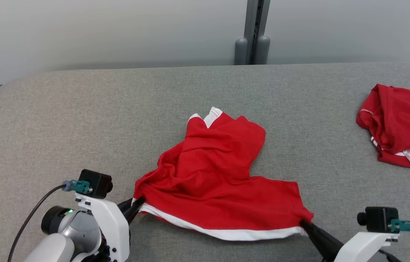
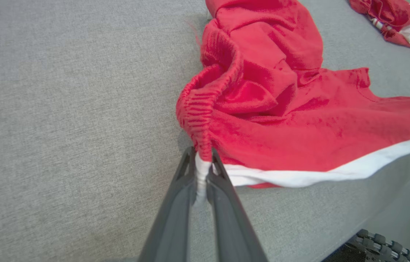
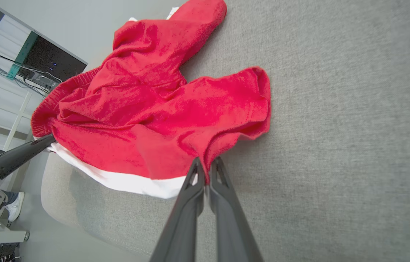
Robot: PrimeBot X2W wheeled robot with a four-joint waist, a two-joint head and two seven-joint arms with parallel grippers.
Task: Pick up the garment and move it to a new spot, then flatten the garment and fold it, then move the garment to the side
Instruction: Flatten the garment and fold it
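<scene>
The garment (image 1: 212,174) is a pair of red shorts with white trim, lying rumpled in the middle of the grey padded table (image 1: 81,120). My left gripper (image 1: 137,204) is shut on its near left corner, by the elastic waistband (image 2: 199,109), with white cloth pinched between the fingers (image 2: 190,171). At the near right corner my right gripper (image 1: 303,223) is shut on the red hem (image 3: 234,134). The white-edged side (image 1: 226,233) stretches between the two grips, slightly raised. In the right wrist view my left gripper (image 3: 46,140) also shows at the garment (image 3: 154,109).
A second red and white garment (image 1: 401,125) lies crumpled at the table's far right edge. A wall with a grey post (image 1: 254,32) stands behind the table. In the right wrist view a person's foot (image 3: 15,205) shows on the floor beside the table's near edge.
</scene>
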